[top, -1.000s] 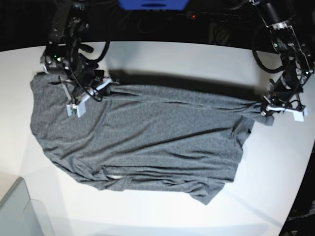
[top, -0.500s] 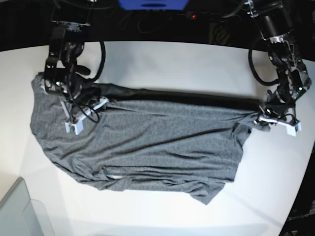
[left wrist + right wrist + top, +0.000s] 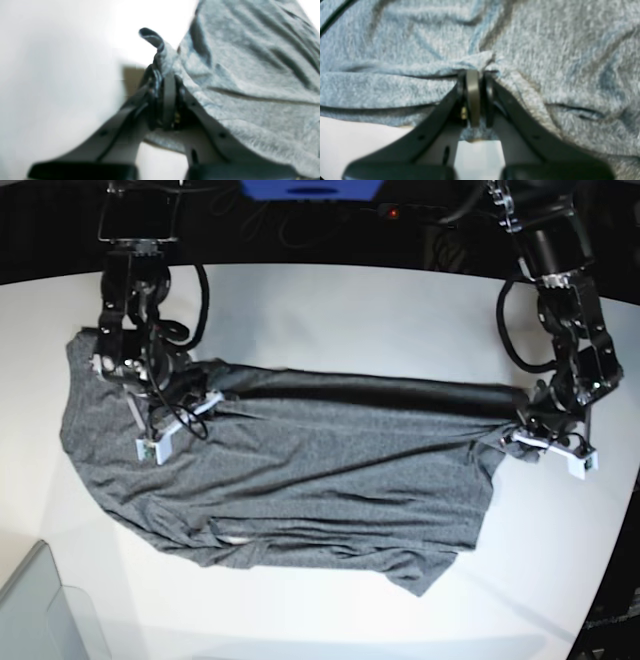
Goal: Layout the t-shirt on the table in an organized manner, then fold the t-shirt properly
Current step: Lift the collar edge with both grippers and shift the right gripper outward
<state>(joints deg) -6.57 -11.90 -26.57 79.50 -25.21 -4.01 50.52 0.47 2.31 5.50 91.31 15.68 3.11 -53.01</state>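
Both wrist views are blurred — the t-shirt (image 3: 545,50) overruns the frame edges.

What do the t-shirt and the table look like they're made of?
The t-shirt: soft knit, probably cotton or a blend. Heathered grey flecks and a fuzzy nap show in the wrist views, and it bunches at the pinches. The table: hard, smooth and white, likely laminate or plastic, since it shows a faint sheen.

Beyond the far edge we saw a dark, unlit background, a blue object (image 3: 310,189) and a small red light (image 3: 393,213); a translucent bin corner (image 3: 40,610) was at the near left.
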